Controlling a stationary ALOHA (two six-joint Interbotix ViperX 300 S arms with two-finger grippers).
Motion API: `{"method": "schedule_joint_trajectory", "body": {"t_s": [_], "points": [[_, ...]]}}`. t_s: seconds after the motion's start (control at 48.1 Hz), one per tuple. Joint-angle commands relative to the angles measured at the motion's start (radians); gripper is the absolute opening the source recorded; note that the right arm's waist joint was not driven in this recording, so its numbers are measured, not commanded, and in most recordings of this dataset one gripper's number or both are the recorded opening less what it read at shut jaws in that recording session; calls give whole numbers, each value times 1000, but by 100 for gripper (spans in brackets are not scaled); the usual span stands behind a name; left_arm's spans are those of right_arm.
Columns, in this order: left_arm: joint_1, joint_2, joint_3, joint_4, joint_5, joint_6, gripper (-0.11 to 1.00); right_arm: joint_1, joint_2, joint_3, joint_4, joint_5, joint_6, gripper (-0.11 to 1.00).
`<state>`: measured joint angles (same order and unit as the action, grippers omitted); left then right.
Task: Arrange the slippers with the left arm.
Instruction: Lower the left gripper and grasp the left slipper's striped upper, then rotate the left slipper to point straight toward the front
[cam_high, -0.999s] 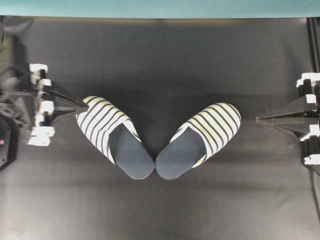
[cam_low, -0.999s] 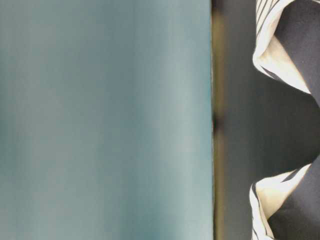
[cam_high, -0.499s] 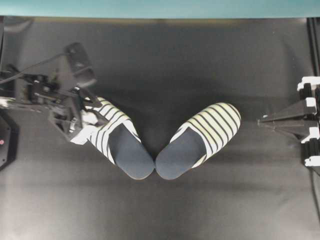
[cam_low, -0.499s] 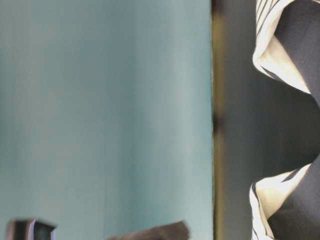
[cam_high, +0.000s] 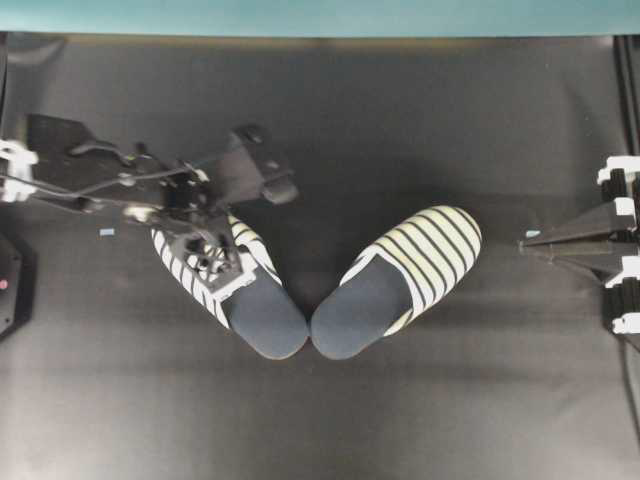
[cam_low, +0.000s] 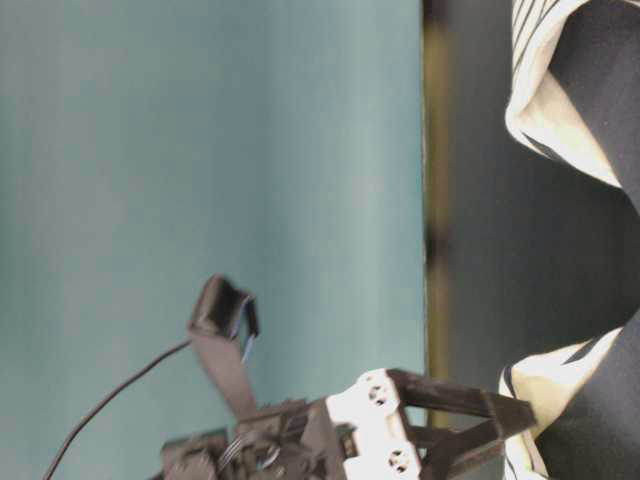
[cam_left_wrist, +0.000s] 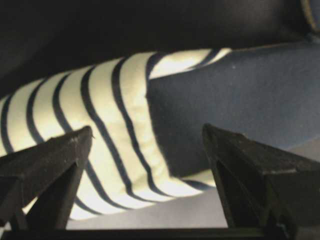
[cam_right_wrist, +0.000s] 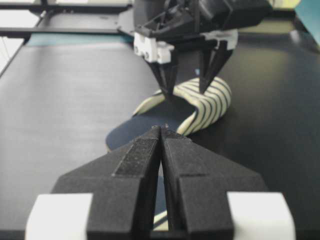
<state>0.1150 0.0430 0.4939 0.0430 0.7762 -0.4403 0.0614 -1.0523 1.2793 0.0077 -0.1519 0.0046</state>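
Two striped slippers lie heel to heel in a V on the black mat. The left slipper (cam_high: 265, 315) points to the far left, and the right slipper (cam_high: 420, 255) points to the far right. My left gripper (cam_high: 215, 262) is open and hangs over the left slipper's toe cover. In the left wrist view its fingers (cam_left_wrist: 47, 162) straddle the striped toe cover's (cam_left_wrist: 105, 115) edge beside the navy insole (cam_left_wrist: 225, 95). I cannot tell whether they touch it. My right gripper (cam_high: 530, 243) is shut and empty, well off to the right of the right slipper.
The table is covered with a black mat (cam_high: 320, 420). A teal wall (cam_high: 320, 15) runs along the back edge. A small blue fleck (cam_high: 106, 232) lies at the left. The right wrist view shows the left gripper (cam_right_wrist: 187, 82) pointing down at the striped slipper (cam_right_wrist: 210, 105).
My left arm has swung out from the left edge and come over the left slipper's toe cover, and its gripper has opened. The slippers and the right arm have not moved.
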Motion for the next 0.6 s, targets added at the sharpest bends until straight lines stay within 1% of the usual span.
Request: {"method": "schedule_joint_trajectory", "body": {"t_s": [0.0, 0.25, 0.312, 0.374, 0.416, 0.458, 0.541, 0.582], "points": [[-2, 20, -21, 3, 21, -2, 85, 0, -2, -2, 3, -6, 8, 0], [2, 44, -11, 9, 28, 9, 84, 0, -11, 5, 3, -6, 8, 0], [3, 44, -18, 11, 23, 12, 83, 0, -9, 5, 3, -6, 8, 0], [3, 44, -31, 11, 23, 18, 78, 0, -9, 6, 5, -6, 8, 0], [3, 43, -38, 11, 23, 23, 73, 0, -9, 8, 5, -8, 8, 0], [3, 41, -44, 11, 21, 29, 64, 0, -9, 9, 5, -9, 8, 0], [3, 40, -60, 11, 21, 55, 40, 0, -9, 12, 5, -11, 8, 0], [3, 35, -69, 11, 23, 81, 28, 0, -11, 14, 5, -12, 8, 0]]}}
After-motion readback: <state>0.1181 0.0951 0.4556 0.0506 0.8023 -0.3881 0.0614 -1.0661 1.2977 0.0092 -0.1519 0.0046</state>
